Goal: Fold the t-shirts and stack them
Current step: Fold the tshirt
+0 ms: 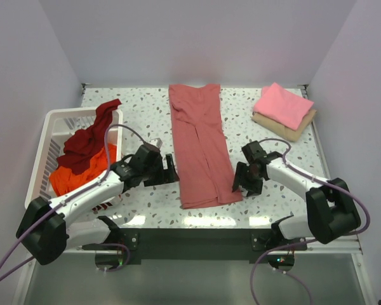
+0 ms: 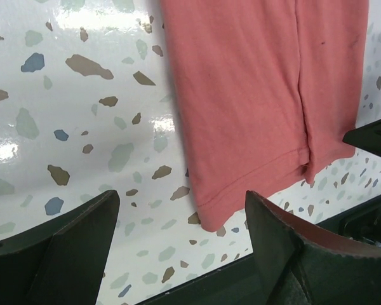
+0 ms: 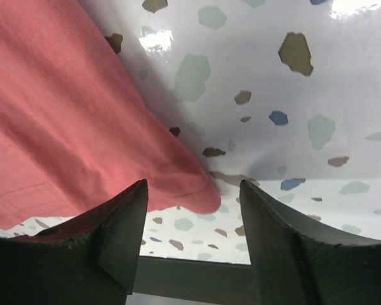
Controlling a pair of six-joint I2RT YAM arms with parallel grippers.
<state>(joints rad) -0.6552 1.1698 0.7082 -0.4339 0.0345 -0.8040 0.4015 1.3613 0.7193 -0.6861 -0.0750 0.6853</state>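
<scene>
Speckled counter (image 1: 140,108) carries the rose-red t-shirt (image 1: 200,149) at centre as a long strip, long axis near-to-far, its near hem corners flanked equally close by left jaws and right jaws, the left wide open, the right closing, both empty.

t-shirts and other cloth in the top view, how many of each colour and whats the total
rose-red shirt, laid long on the table: 1
bright pink shirt, folded: 1
tan folded cloth, under the pink one: 1
dark maroon shirt, in the basket: 1
orange shirt, in the basket: 1
Total: 5
</scene>
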